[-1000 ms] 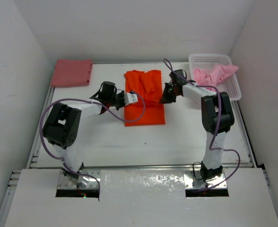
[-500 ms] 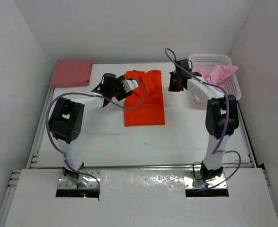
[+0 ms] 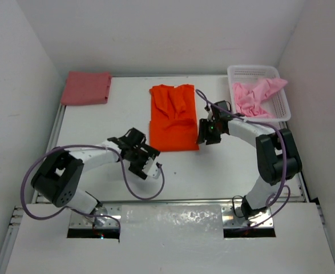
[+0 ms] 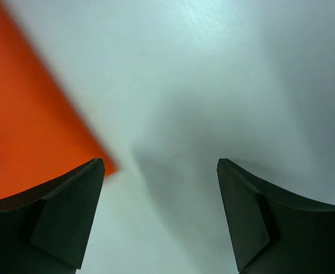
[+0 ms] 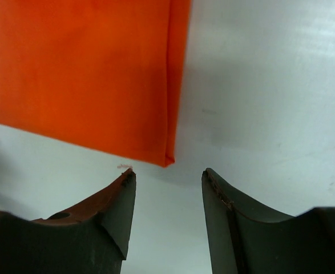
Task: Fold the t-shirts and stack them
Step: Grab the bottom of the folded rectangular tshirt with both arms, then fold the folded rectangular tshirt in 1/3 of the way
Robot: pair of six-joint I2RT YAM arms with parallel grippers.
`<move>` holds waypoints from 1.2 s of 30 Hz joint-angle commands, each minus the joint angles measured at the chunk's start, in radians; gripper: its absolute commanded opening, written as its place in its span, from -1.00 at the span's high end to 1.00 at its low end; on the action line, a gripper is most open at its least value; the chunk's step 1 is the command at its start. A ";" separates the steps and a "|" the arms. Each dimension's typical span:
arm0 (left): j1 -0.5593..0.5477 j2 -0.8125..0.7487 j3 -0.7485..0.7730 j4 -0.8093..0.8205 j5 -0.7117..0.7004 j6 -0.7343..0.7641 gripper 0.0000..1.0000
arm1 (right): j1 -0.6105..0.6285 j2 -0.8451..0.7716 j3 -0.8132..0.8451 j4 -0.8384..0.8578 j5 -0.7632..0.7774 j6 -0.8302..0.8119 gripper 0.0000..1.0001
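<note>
At centre, orange t-shirt [image 3: 173, 117], long axis near-to-far

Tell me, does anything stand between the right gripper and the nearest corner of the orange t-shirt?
Nothing visible does. In the right wrist view, only the table lies between the open right gripper and the corner of the orange t-shirt, just ahead of its fingers.

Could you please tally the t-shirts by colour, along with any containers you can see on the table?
Rose-red t-shirt: 1
Orange t-shirt: 1
Light pink t-shirt: 1
White basket: 1
Total: 4
</note>
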 commanded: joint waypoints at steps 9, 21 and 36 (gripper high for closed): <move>-0.006 0.099 -0.035 0.289 -0.016 -0.058 -0.59 | 0.009 0.038 -0.162 0.186 -0.109 0.200 0.00; -0.006 0.204 -0.020 0.416 -0.039 -0.093 -0.06 | 0.011 0.130 -0.149 0.275 -0.070 0.283 0.07; -0.004 0.114 0.012 0.253 -0.030 -0.135 1.00 | 0.022 -0.003 -0.231 0.157 -0.066 0.190 1.00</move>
